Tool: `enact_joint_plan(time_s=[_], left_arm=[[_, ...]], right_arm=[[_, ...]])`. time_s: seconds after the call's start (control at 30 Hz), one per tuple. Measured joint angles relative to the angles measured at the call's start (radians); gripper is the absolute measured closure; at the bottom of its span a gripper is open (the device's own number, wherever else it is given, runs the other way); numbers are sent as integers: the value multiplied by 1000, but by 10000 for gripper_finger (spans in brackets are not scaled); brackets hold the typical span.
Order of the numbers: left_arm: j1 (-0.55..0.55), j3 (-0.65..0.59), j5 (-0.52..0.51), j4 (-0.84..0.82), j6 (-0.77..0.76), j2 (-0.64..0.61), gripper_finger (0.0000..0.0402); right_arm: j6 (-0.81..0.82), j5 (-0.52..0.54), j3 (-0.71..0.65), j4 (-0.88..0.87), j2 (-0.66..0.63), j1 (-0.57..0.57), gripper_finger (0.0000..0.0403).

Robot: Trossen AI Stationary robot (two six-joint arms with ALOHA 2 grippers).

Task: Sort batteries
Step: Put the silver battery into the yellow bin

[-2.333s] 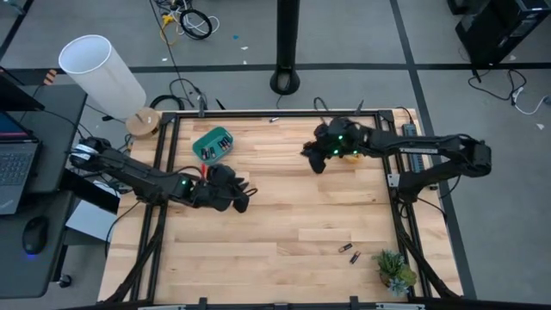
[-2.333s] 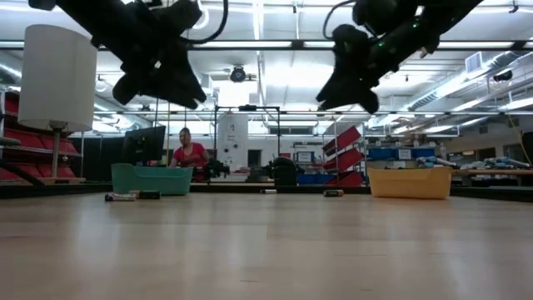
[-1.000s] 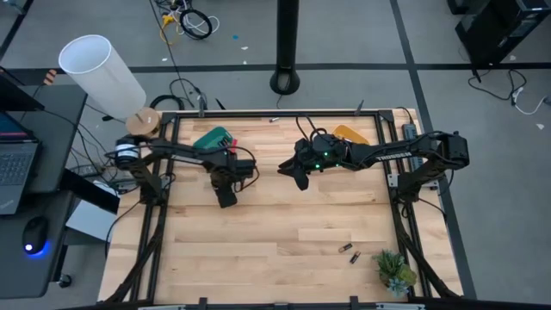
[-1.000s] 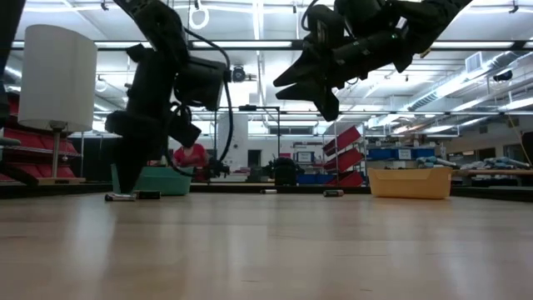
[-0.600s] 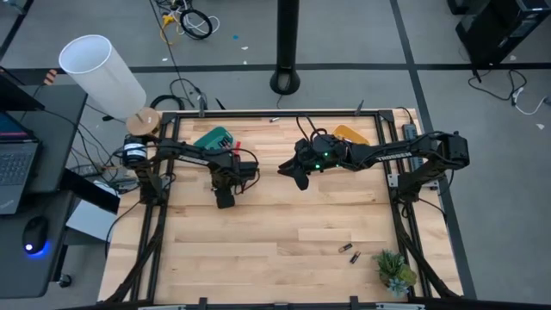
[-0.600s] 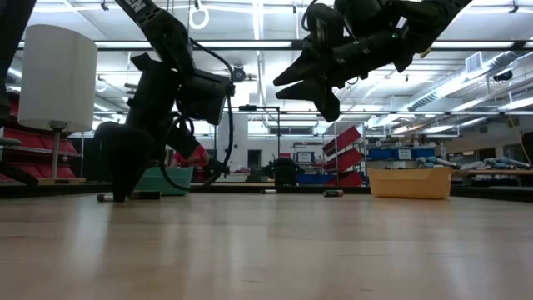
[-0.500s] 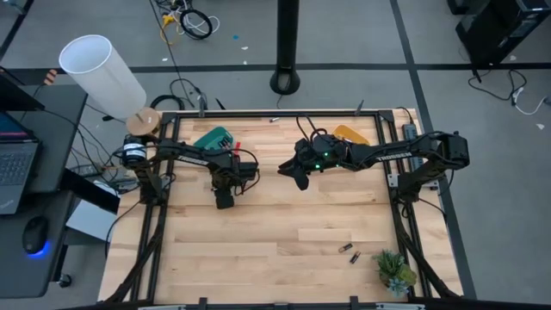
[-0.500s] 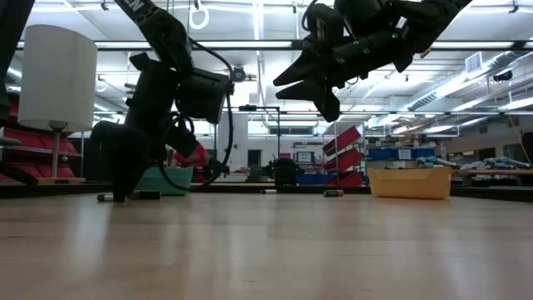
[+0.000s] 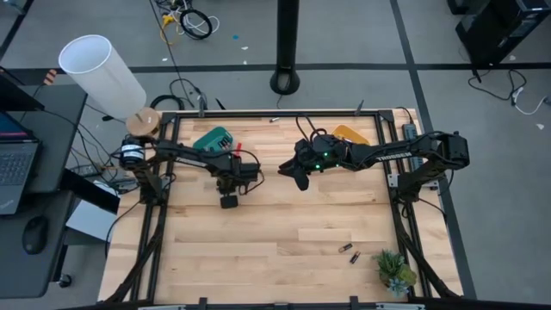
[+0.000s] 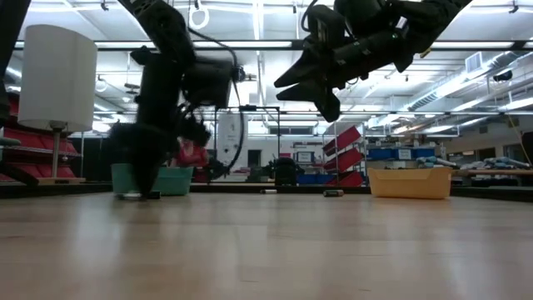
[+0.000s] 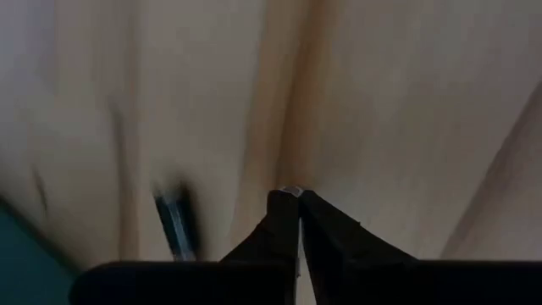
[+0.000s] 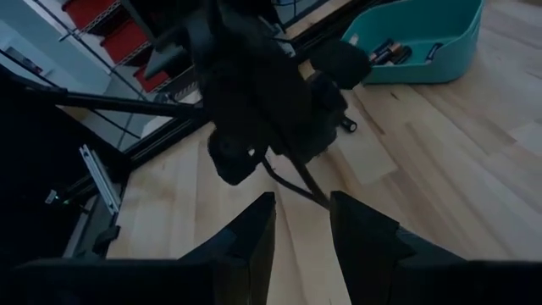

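Note:
My left gripper (image 9: pixel 228 202) points straight down at the table, just in front of the teal bin (image 9: pixel 213 140). Its fingers are shut (image 11: pixel 292 196), and a tiny silvery glint shows at the tips. A dark battery (image 11: pixel 174 224) lies flat on the wood right beside the fingers. The teal bin holds several batteries (image 12: pixel 391 52). Two more batteries (image 9: pixel 349 251) lie near the front right. My right gripper (image 9: pixel 293 176) hangs open, high above the middle of the table (image 10: pixel 321 92), with nothing between its fingers (image 12: pixel 301 220). My left gripper's shut fingertips (image 11: pixel 284 207) point down, close to the tabletop. I cannot tell whether the silvery bit (image 11: pixel 292 190) at their ends is a battery or whether it is held. They stand apart from the dark battery beside them.
The orange bin (image 9: pixel 351 135) stands at the back right (image 10: pixel 410 182). Another small battery (image 10: pixel 333 193) lies near the far edge. A potted plant (image 9: pixel 394 271) sits at the front right corner. A white lamp (image 9: pixel 103 73) stands off the back left corner. Bare wood spreads across the middle.
My left gripper, low over the table beside the teal bin, has rolled about its downward line, and its fingertips have shifted a little toward the table's right. It shows blurred now in the low view.

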Motion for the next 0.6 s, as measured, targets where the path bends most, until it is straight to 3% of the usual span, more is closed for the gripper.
enact_joint_plan(time_s=[0.2,0.47,0.6], left_arm=[[1,20,1,31,-34,-52,397],[2,26,1,23,-66,-107,394],[-11,24,-26,-21,-123,-177,393]], right_arm=[[0,-1,0,-29,0,0,280],[-6,-33,0,-113,0,3,279],[-76,-72,0,-122,1,64,268]])
